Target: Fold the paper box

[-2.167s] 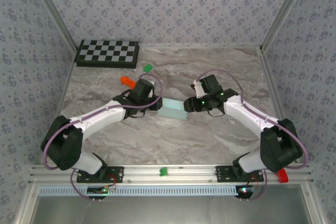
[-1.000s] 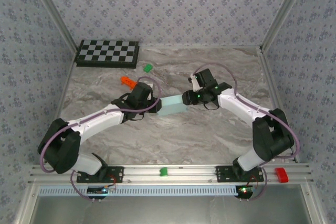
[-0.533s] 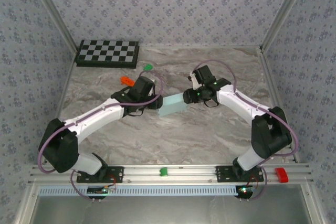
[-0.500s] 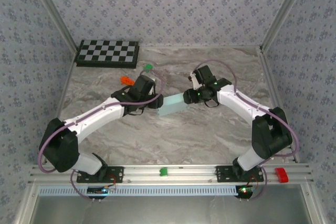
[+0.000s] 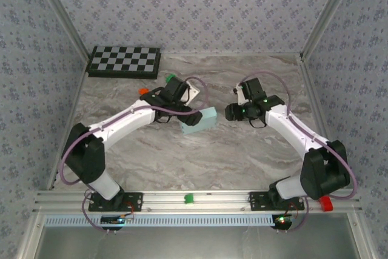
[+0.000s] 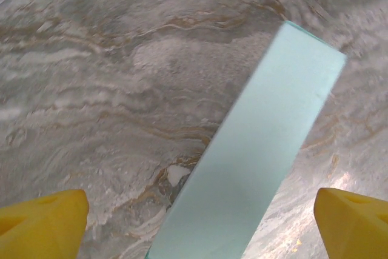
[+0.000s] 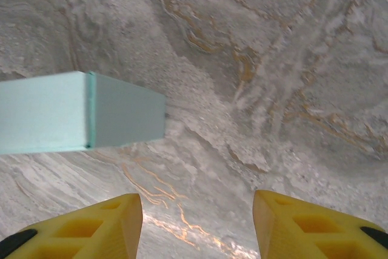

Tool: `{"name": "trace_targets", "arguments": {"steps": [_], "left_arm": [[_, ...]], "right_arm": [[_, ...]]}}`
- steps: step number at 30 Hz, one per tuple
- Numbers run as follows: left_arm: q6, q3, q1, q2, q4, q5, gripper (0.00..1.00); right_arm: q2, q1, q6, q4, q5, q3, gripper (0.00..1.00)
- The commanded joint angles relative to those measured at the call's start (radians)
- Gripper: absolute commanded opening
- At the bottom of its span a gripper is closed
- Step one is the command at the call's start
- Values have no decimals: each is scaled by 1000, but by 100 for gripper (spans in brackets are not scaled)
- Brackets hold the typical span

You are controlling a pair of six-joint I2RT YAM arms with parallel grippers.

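Observation:
The paper box point(image 5: 200, 121) is a closed pale aqua block lying on the marble table. In the left wrist view the paper box point(image 6: 260, 144) runs diagonally, its lower end between the wide-apart yellow fingertips point(image 6: 42, 222) without touching them. My left gripper point(image 5: 185, 108) point(image 6: 199, 225) is open above the box's left end. My right gripper point(image 5: 231, 112) point(image 7: 197, 225) is open too, to the right of the box and apart from it, nothing between its fingers point(image 7: 91, 228). The right wrist view has the box's end point(image 7: 79, 110) at the left.
A checkerboard point(image 5: 124, 62) lies at the back left. A green block point(image 5: 170, 79) and an orange block point(image 5: 143, 91) lie behind the left arm. On the front rail sit a green piece point(image 5: 188, 198) and a red piece point(image 5: 325, 203). Patterned walls enclose the table.
My left gripper has opened and let go of the box, and its arm has swung back. My right gripper has pulled away to the right. The box has turned slightly and lies free.

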Motion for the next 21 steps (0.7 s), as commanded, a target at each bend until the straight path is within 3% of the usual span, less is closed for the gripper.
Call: {"name": "trace_targets", "arguments": {"steps": [1, 11, 16, 21], "left_arm": [[182, 76, -16, 53, -90, 72, 96], [262, 230, -45, 223, -210, -4, 89], [272, 251, -50, 256, -223, -35, 80], [283, 253, -60, 275, -225, -72, 60]], "right_arm": [[-37, -18, 2, -30, -3, -33, 53], [-51, -52, 0, -28, -7, -58, 53], [-49, -59, -2, -21, -8, -65, 53], [-48, -66, 0, -15, -10, -78, 53]]}}
